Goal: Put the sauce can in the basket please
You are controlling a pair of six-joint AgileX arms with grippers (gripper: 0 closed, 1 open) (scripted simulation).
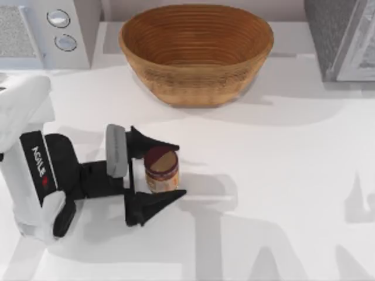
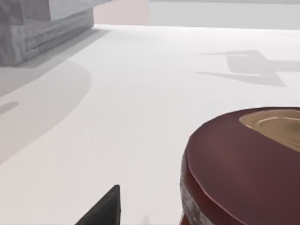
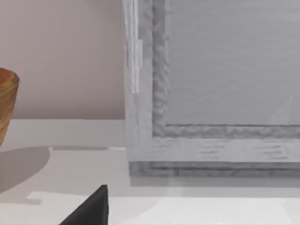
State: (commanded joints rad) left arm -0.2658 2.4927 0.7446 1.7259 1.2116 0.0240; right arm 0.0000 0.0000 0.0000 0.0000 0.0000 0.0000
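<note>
Top view has the can (image 1: 162, 170) standing upright on the table (image 1: 281, 175), well short of the basket (image 1: 196, 52) and nearer the table's left. The left gripper (image 1: 179, 170) is spread around the can, one finger (image 1: 153, 143) on the basket side, the other opposite; whether either touches is hard to tell. The can looks rigid, light and smooth, so a squeeze across its label should hold. Its base is hidden. The right arm's fingers can't be judged.
</note>
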